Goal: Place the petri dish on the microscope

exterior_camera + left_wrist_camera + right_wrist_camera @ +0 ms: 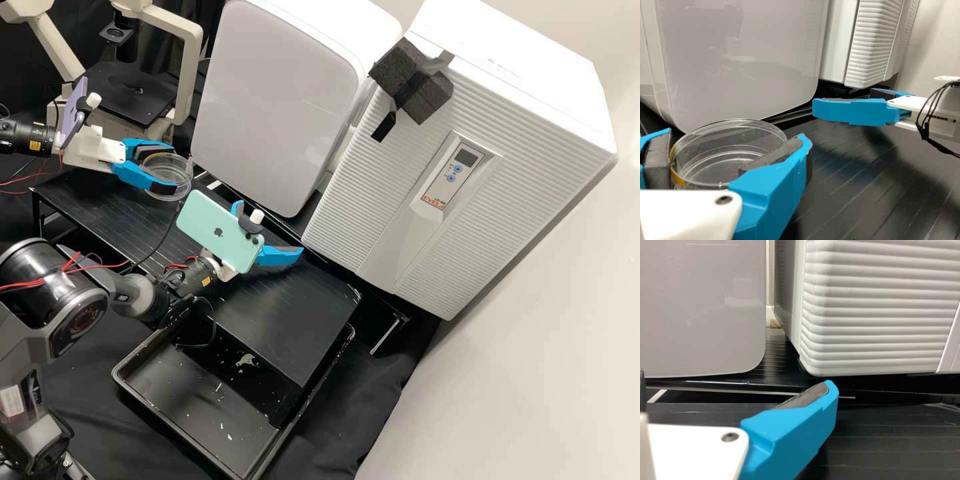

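Left gripper [175,168] is pinching the petri dish [183,175] between its two blue fingers as I am operating the rig from a distance, the clear round wall sitting between the dark pads in the left wrist view. By my reading, the dish is hanging just above the black slatted platform [287,320], on the near side of the microscope [127,100] and well apart from its dark stage. Right gripper [270,230] is standing over the same platform with its fingers spread wide and nothing between them, in front of the smooth white cabinet [267,100] and the ribbed white cabinet [373,213]; I am judging that it is playing no part in the step at hand. As for progress, I am counting the grasp as done and the placing as outstanding, which is putting the job at roughly the halfway mark. What I am facing, as I am judging it, is the carry over to the stage, a level lowering beneath the optics, the release and a clean withdrawal. I am reckoning on a thin, slippery rim that could be tilting under an uneven squeeze, or knocking the microscope's pale frame on the way in.
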Available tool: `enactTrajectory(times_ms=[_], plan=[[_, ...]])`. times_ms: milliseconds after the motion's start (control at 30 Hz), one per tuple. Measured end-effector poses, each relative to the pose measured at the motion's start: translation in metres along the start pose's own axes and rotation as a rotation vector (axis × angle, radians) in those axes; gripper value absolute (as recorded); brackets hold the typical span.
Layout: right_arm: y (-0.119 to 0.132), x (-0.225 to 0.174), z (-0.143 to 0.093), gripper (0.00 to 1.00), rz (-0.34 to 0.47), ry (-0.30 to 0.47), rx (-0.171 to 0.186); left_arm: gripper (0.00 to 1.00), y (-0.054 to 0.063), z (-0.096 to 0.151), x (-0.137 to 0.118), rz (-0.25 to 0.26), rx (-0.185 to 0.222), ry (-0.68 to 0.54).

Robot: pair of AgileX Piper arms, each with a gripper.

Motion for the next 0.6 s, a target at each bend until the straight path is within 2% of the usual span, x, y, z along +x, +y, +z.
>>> enactTrajectory(times_ms=[233,467,600], plan=[[0.000,0.000,0.000,1.00,0.000,0.000,0.000,0.00,-0.001,-0.001,0.001,-0.003,-0.001,0.001],[0.000,0.000,0.000,1.00,0.000,0.000,0.000,0.00,-0.013,-0.004,0.006,-0.036,-0.013,0.006],[0.000,0.000,0.000,1.00,0.000,0.000,0.000,0.00,-0.015,-0.003,0.007,-0.037,-0.020,0.005]])
